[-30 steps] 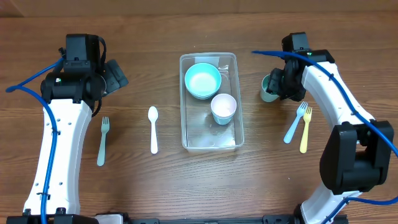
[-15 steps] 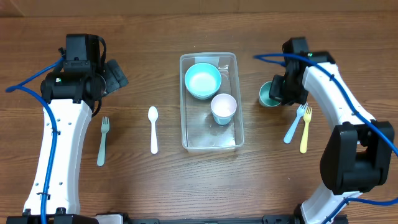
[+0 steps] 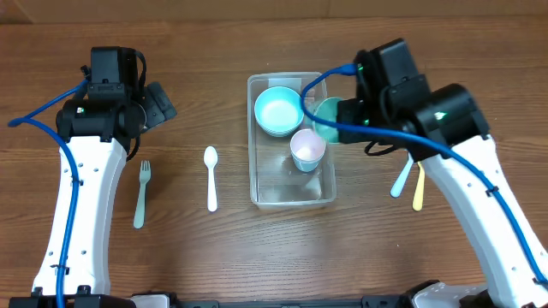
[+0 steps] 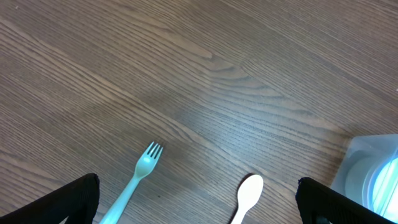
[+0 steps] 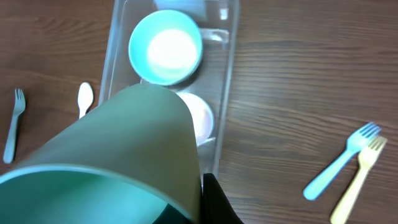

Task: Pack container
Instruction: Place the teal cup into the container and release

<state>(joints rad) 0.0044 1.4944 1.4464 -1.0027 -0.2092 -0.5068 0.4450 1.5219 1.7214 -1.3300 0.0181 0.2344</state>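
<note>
Gripping a teal cup (image 3: 326, 116), the right gripper (image 3: 339, 118) hangs over the container (image 3: 291, 190) (bowl (image 3: 278, 109) and white cup (image 3: 307, 147) inside). The left gripper (image 4: 199, 202) gapes wide, empty

The worktop (image 3: 214, 257) is brown wood with a visible grain and a dull, matt finish. The container (image 3: 287, 190) is clear, glossy plastic that catches bright glints. The teal cup (image 5: 112, 155), white spoon (image 3: 211, 177) and pale green fork (image 3: 140, 195) look like smooth, satin plastic.
</note>
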